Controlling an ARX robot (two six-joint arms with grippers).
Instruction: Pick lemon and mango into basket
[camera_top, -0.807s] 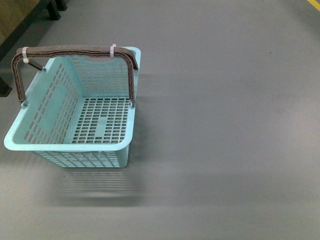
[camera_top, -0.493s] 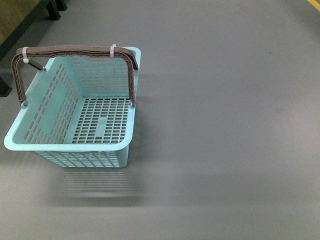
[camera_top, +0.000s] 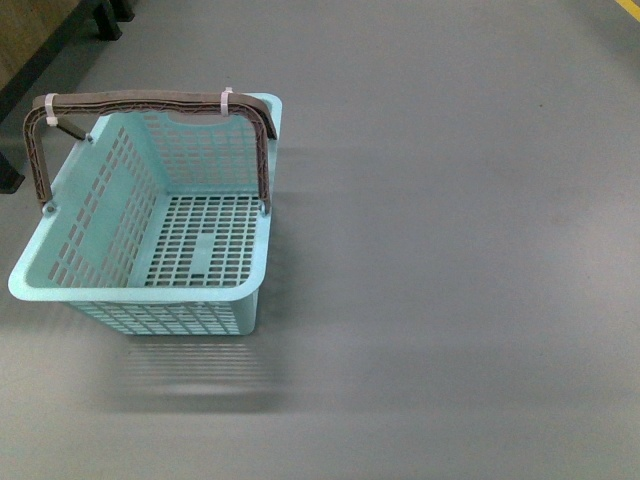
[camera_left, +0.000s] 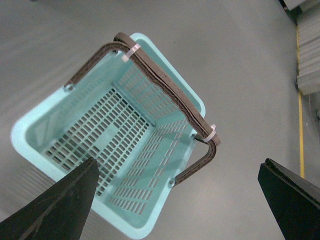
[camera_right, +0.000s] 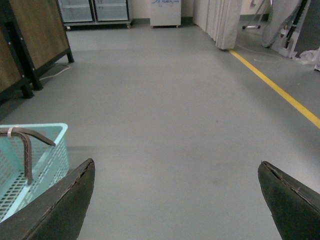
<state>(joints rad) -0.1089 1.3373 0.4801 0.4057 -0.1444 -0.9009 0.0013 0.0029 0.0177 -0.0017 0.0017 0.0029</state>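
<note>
The light teal basket (camera_top: 60, 283) stands on the grey floor at the left of the front view, its brown handles (camera_top: 150, 102) upright and tied with white zip ties. Nothing lies inside it. My left gripper (camera_left: 180, 167) hangs open above it, and the left wrist view looks down onto the basket (camera_left: 30, 131) and its slotted floor. My right gripper (camera_right: 176, 167) is open over bare floor, with the basket's corner (camera_right: 57, 150) off to one side. Neither arm shows in the front view. The lemon and the mango are out of view.
Dark-framed wooden panels (camera_right: 35, 35) stand beyond the basket. A yellow floor line (camera_right: 275, 87) runs along the other side. Cabinets (camera_right: 95, 10) and a white unit (camera_right: 165, 12) stand at the far wall. Grey floor (camera_top: 450, 250) stretches to the basket's right.
</note>
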